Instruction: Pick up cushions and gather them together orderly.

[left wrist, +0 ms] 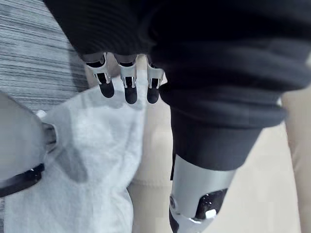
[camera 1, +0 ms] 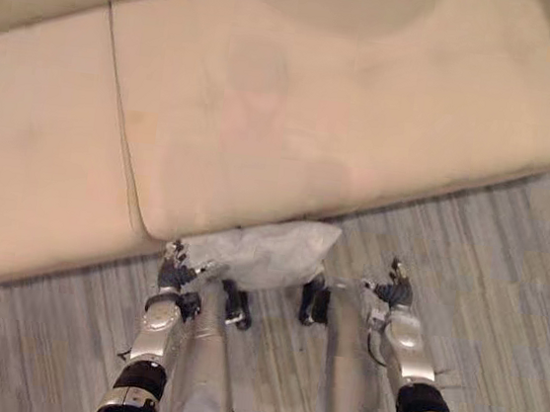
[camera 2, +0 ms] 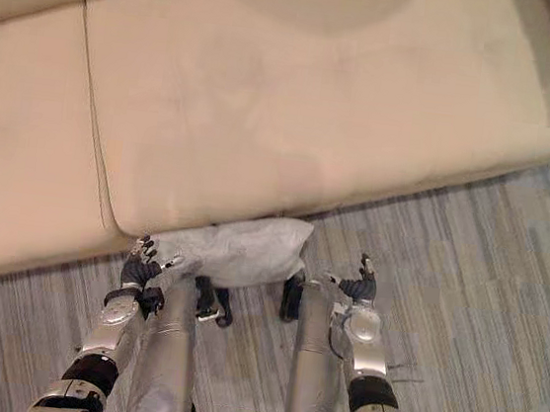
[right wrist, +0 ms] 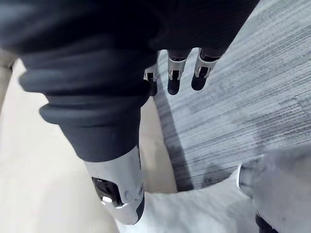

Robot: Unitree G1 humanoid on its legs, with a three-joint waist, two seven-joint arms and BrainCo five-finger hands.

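Cushion [camera 1: 265, 250] lies on the floor [camera 1: 504, 292] against the sofa [camera 1: 317, 101] front, long axis running left-right between the hands. Left hand [camera 1: 176, 269] is nearer, right at its left corner, fingers straight and gripping nothing. Right hand [camera 1: 392, 287] stands clear of the right end, fingers also extended and empty.

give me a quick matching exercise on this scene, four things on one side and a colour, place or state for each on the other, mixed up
Things:
1. cushion
2. sofa
3. floor
4. right hand

Descriptions:
a. beige
b. open, over the floor to the right of the cushion
c. grey with stripes
d. pale grey, lying on the floor at the sofa's front edge

Pairs: 1-d, 2-a, 3-c, 4-b
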